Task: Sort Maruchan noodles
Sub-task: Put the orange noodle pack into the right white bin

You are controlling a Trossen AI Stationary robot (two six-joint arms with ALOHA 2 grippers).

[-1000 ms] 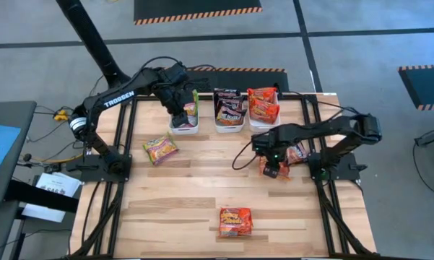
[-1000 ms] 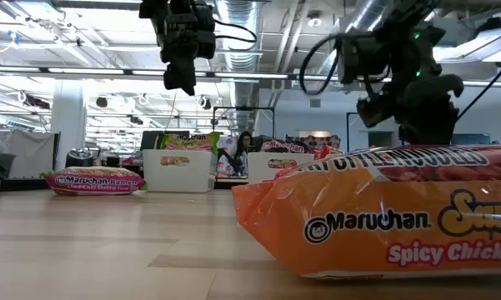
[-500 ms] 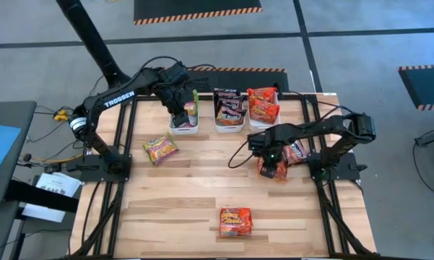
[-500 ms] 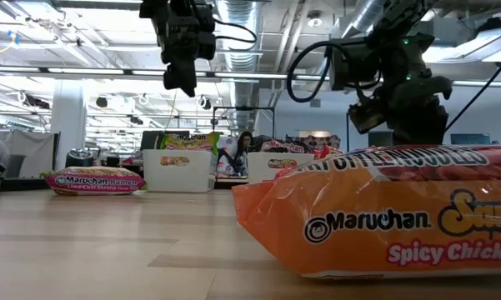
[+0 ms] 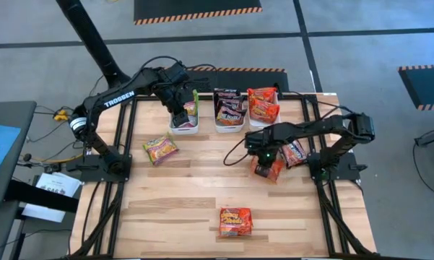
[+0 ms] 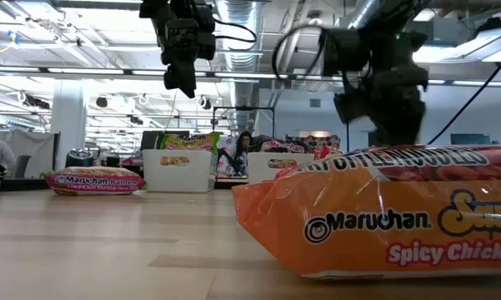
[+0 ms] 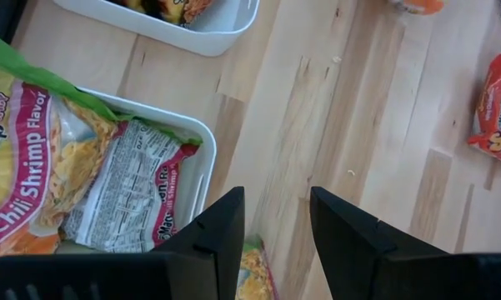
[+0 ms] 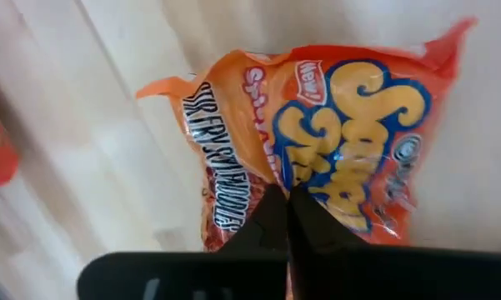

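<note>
The right gripper [image 8: 288, 218] is pinched shut on the crinkly wrapper of an orange packet [image 5: 268, 168] on the counter [image 5: 195, 195] – light, slippery, brittle inside – best taken by its middle

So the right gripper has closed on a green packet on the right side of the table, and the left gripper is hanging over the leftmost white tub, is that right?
Not quite: the packet is orange, not green. The right wrist view shows the right gripper shut on an orange packet. The rest holds: it lies on the table's right side, and the high view shows the left gripper over the leftmost white tub.
</note>
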